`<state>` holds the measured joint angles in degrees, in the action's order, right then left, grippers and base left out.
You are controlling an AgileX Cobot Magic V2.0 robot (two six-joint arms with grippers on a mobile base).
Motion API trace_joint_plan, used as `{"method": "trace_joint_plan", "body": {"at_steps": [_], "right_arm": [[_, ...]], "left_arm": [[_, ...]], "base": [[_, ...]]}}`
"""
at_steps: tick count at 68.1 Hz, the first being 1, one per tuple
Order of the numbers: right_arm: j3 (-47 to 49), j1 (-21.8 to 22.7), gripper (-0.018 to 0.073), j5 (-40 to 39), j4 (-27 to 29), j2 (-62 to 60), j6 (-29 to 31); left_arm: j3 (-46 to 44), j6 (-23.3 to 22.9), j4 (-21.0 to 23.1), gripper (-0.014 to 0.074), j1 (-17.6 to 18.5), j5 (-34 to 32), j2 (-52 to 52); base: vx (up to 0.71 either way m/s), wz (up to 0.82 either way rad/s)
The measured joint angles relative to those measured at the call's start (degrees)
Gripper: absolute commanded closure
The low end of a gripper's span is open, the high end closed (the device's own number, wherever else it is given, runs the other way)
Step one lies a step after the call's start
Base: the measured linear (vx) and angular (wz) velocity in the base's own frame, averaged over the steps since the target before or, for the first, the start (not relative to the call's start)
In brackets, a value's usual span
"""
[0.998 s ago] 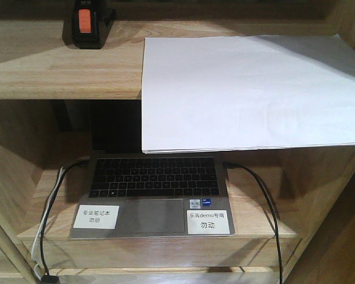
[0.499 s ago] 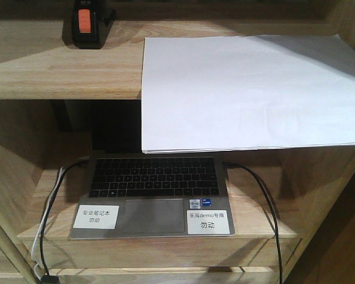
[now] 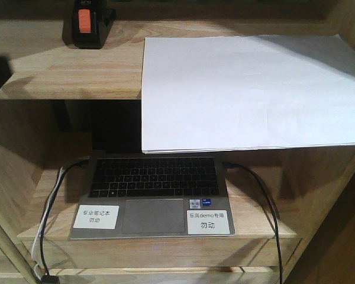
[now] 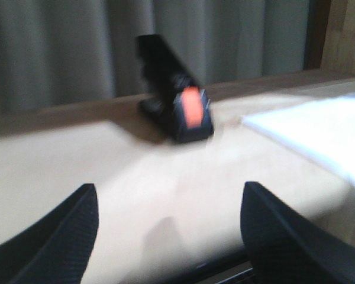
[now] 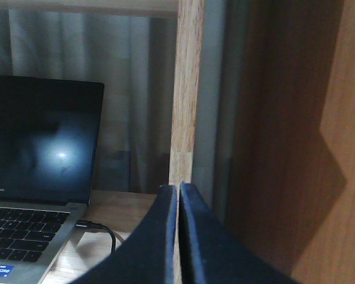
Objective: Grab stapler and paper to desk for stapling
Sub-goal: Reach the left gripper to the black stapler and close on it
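The black stapler with its orange-red strip stands at the back left of the upper shelf. In the left wrist view the stapler is ahead of my left gripper, slightly blurred. That gripper is open, with only bare shelf wood between its fingers. The white paper lies on the same shelf to the right, overhanging its front edge; its near corner shows at right. My right gripper is shut on nothing, low beside a wooden shelf post. The desk is out of view.
An open laptop with two white labels sits on the lower shelf, with cables running off both sides. The laptop screen is left of my right gripper. A brown side panel stands close on its right.
A dark shape has come in at the left edge of the upper shelf in the front view. Stapler, paper and laptop have not moved.
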<state>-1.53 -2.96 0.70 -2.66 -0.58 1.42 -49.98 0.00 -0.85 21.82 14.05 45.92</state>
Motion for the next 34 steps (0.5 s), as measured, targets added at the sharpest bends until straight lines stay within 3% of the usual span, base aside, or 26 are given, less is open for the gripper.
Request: {"method": "trace_joint_plan", "body": {"at_steps": [34], "right_arm": [[0.0,0.0,0.0569,0.0,0.0,0.0,0.0]], "left_arm": [[-42.2,0.0,-0.7,0.0101,1.4,20.5,32.8]], "base": [[0.00,0.00]]}}
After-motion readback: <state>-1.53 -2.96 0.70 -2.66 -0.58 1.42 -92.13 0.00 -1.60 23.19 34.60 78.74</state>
